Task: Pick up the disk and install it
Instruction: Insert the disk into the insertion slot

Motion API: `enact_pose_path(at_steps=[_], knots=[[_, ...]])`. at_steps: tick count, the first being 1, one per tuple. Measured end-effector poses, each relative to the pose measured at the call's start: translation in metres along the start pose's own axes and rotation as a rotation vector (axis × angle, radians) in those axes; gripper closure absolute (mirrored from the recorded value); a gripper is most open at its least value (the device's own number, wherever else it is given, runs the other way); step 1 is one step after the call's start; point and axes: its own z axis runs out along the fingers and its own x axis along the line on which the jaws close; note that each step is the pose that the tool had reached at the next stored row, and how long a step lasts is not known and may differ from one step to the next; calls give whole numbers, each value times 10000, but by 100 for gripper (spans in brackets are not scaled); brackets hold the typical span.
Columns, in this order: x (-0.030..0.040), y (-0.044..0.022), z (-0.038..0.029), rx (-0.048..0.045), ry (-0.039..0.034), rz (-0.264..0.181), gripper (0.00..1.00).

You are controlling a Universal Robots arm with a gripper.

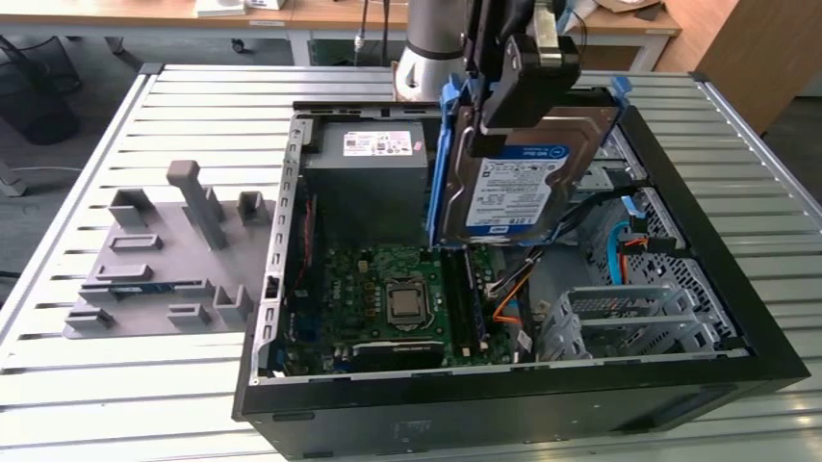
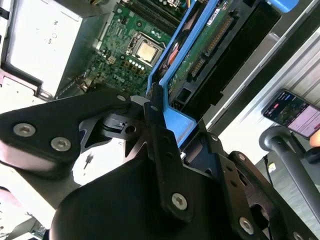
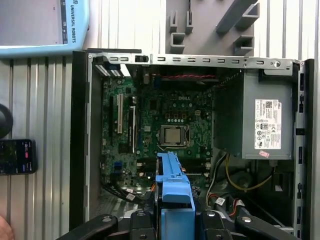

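The disk (image 1: 533, 183), a silver drive with a white-and-blue label and blue rails, hangs nearly upright over the open computer case (image 1: 719, 250). My gripper (image 1: 507, 111) is shut on its upper edge, above the case's rear half. In the second wrist view the dark fingers (image 2: 159, 131) clamp the blue rail (image 2: 172, 107), and the green motherboard faces the camera. In the first wrist view the blue rail (image 3: 172, 185) sticks out from the gripper (image 3: 174, 220), over the motherboard (image 3: 170, 130).
Inside the case are a grey power supply (image 1: 366, 168), the motherboard (image 1: 392, 289) and a grey metal drive cage (image 1: 636, 318) with cables beside it. A grey fixture plate (image 1: 167, 250) lies on the slatted table at the exterior view's left. A phone (image 3: 17, 156) rests beside the case.
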Motion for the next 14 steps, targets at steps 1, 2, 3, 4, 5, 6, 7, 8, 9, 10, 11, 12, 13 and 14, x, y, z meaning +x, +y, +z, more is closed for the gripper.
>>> enact_pose_path(at_steps=[1,2,3,4,5,6,7,8,9,10,11,12,13,14], knots=[[12,-2,5,-1,12,1,64],[31,-2,13,0,16,1,64],[52,-2,20,0,22,1,64],[73,-2,25,2,29,1,64],[93,-2,31,3,38,0,64],[115,-2,36,4,46,1,64],[140,-2,41,7,53,0,64],[163,-2,44,9,63,1,64],[187,-2,48,13,70,1,64],[208,-2,51,16,83,1,64],[225,-2,54,18,106,1,64],[235,-2,57,18,148,2,64],[239,-3,58,18,227,4,64],[244,-3,62,18,285,4,64]])
